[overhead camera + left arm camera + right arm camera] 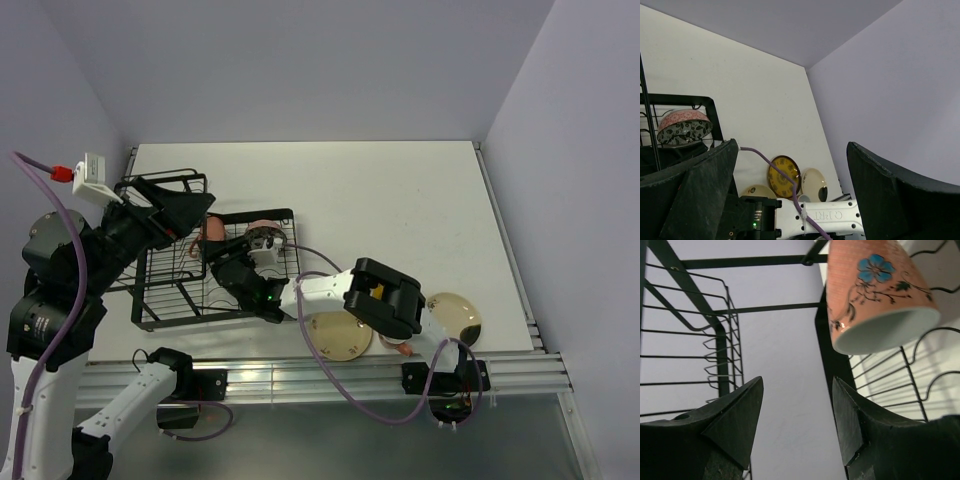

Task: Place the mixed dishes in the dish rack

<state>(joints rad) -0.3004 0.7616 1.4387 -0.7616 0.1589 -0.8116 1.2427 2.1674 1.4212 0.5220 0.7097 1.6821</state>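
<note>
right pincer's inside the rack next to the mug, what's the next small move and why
Probably back the right pincer out of the dish rack: its jaws are open and empty, the mug sits clear of them in the rack, and a cream plate waits on the table.

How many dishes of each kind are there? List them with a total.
Plates: 3
Mugs: 2, one barely showing under the right arm
Bowls: 1
Total: 6
</note>
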